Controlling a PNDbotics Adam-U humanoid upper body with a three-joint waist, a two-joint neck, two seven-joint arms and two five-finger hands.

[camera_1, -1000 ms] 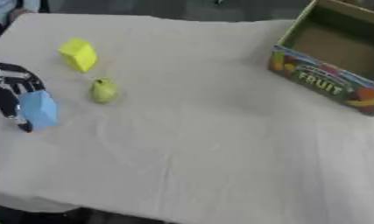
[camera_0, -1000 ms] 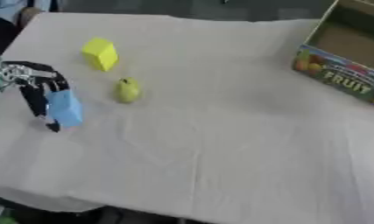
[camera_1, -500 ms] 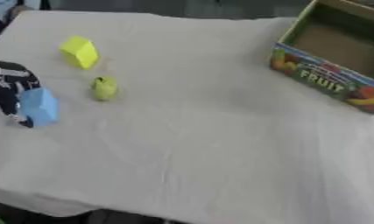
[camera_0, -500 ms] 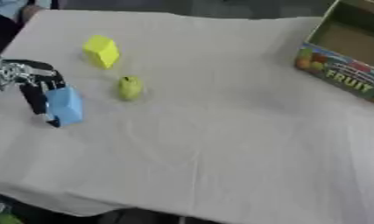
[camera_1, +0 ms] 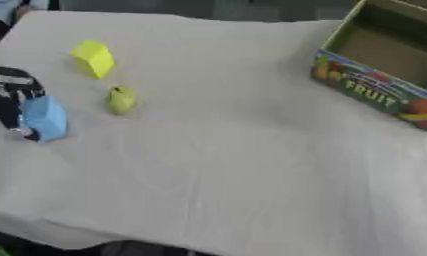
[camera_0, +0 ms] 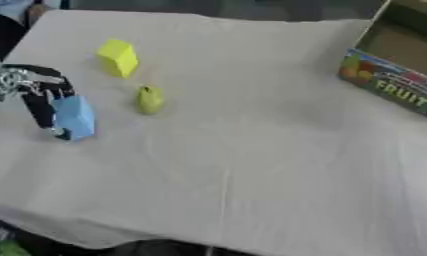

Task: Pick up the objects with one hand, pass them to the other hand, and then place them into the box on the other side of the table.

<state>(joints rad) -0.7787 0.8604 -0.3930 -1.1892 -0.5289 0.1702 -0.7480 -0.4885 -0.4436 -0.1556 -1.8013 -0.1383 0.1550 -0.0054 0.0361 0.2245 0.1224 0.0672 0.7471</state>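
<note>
Worktop (camera_0: pixel 251 150): pale beige cloth. Block (camera_0: pixel 75 118): light blue. Block (camera_0: pixel 118 57): bright yellow. Pear-like fruit (camera_0: pixel 149 99): yellow-green. Box (camera_1: pixel 374 90): brown inside, its side printed with multicoloured fruit and white lettering, apparently "FRUIT". Left robot hand (camera_0: pixel 34 92): black with silver.

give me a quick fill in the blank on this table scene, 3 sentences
1. The left hand is at the ____ block.
2. The word printed on the box is ____.
3. The green fruit lies between the blue block and the ____ block.

Missing words: blue; FRUIT; yellow
</note>
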